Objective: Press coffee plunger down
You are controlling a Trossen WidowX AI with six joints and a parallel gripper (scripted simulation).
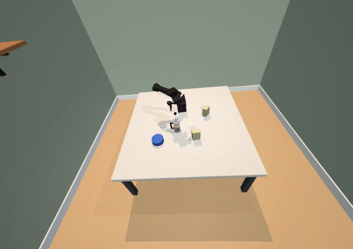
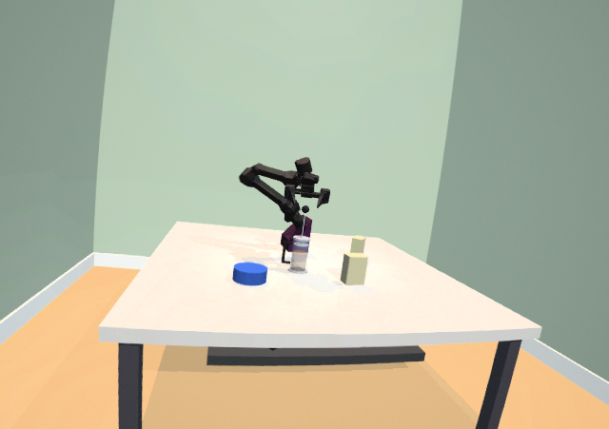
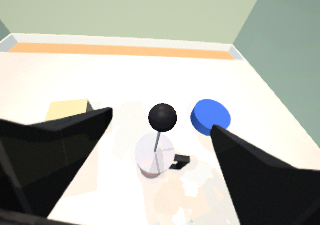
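Observation:
The glass coffee press (image 1: 177, 126) (image 2: 299, 256) (image 3: 154, 158) stands upright on the white table (image 1: 199, 160) (image 2: 236, 316) (image 3: 60, 72), with its black handle to one side. Its plunger rod is raised, and the black knob (image 1: 175, 113) (image 2: 304, 209) (image 3: 162, 117) sits high above the lid. My gripper (image 1: 174, 105) (image 2: 306, 199) (image 3: 162, 120) is open wide and empty. It hangs behind the knob, tilted forward toward the press. In the wrist view the knob lies between the two fingers and touches neither.
A blue flat disc (image 1: 157, 139) (image 2: 249, 273) (image 3: 211, 116) lies on one side of the press. A pale yellow block (image 1: 196, 133) (image 2: 354, 268) (image 3: 67, 108) stands on the other side, and a second (image 1: 206, 110) (image 2: 358, 243) stands farther back. The arm's base is behind the press.

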